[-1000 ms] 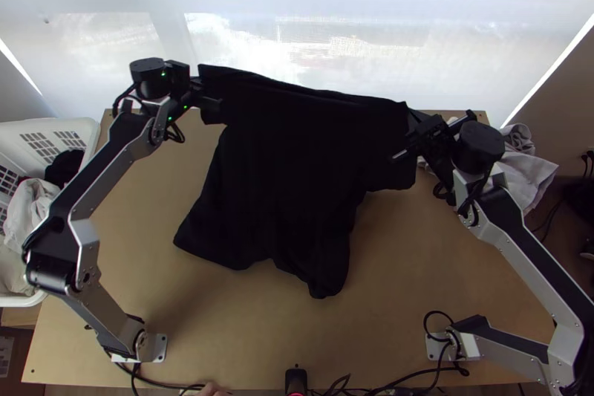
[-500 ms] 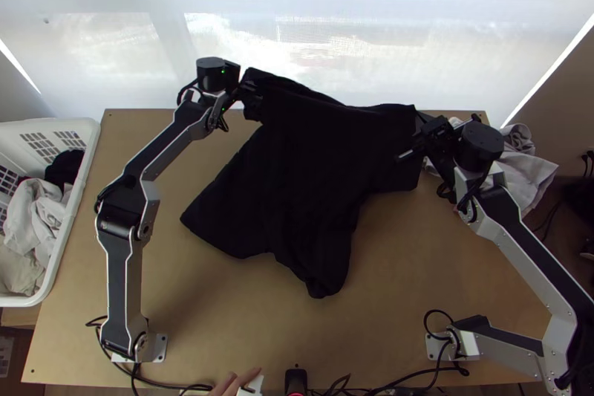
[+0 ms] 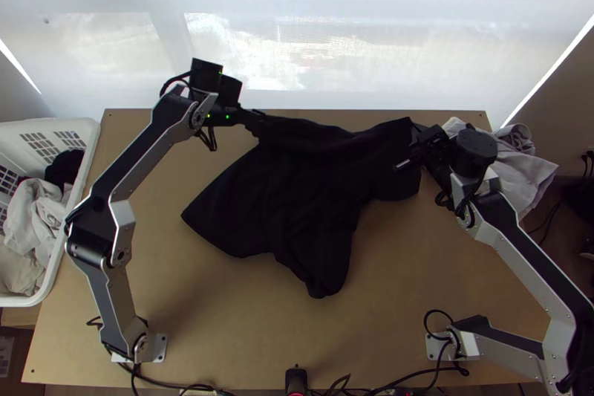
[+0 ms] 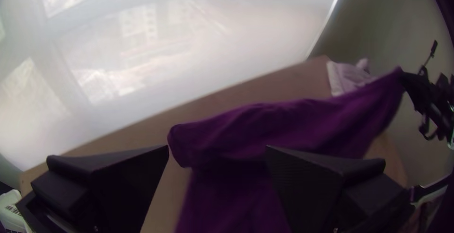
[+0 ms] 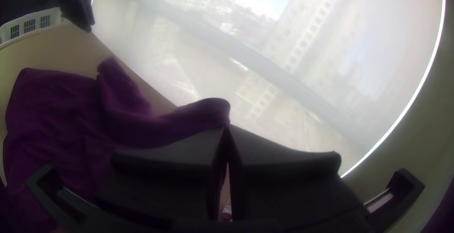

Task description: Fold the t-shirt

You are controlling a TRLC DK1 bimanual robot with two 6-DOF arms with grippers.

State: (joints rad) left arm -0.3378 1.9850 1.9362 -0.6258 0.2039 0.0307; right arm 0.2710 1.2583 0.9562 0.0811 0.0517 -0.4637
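The shirt (image 3: pixel 297 203) lies rumpled mid-table (image 3: pixel 416 270), its nearer part spread. Near the table's far edge, its left corner has dropped; the left gripper (image 4: pixel 217 146) stands wide open, empty. The right gripper (image 5: pixel 228 126) is closed on the opposite corner. A regrasp probably precedes folding.

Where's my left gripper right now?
In the top view, the left gripper is left of centre near the table's far edge, its fingers open close to the far left end of the dark t-shirt.
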